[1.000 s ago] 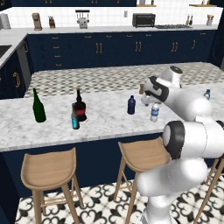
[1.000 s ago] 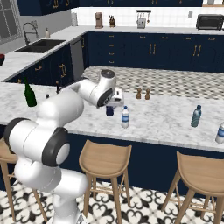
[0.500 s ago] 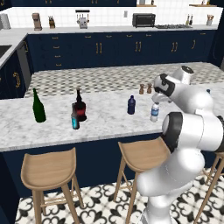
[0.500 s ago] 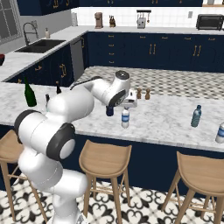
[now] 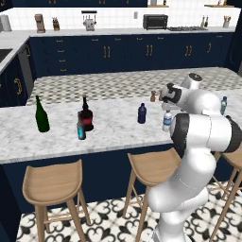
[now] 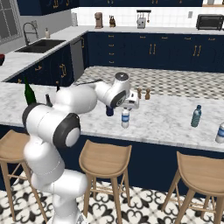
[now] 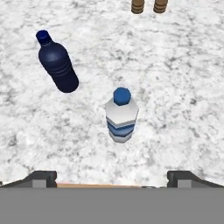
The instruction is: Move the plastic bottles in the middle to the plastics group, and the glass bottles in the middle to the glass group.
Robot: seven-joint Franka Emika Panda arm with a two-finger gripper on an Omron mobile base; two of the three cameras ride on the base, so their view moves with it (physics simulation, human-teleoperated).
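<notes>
My gripper (image 7: 112,179) is open and hovers above the pale whitish bottle with a blue band (image 7: 121,116), which stands upright between and ahead of the fingertips (image 7: 41,178), not touching them. The stubby navy bottle (image 7: 57,63) stands just beside it. From the base views the gripper (image 5: 165,97) (image 6: 130,104) hangs over the pale bottle (image 5: 167,120) (image 6: 125,118), with the navy bottle (image 5: 142,113) to its left. The cyan-bottomed bottle (image 5: 81,128) stands by the red-labelled bottle (image 5: 86,116) and the green wine bottle (image 5: 41,115). The pale blue-grey water bottle (image 5: 223,105) (image 6: 196,116) stands far right.
Two brown shakers (image 7: 137,6) (image 6: 140,93) stand just behind the middle bottles on the marble counter (image 5: 108,127). Another bottle (image 6: 220,132) sits at the right edge. Wooden stools (image 5: 52,182) line the counter's front. A sink (image 6: 41,43) lies on the far left counter.
The hand has swung to the right, from beside the navy bottle to above the pale bottle, and turned at the wrist. The bottles have stayed put and the jaws have stayed open.
</notes>
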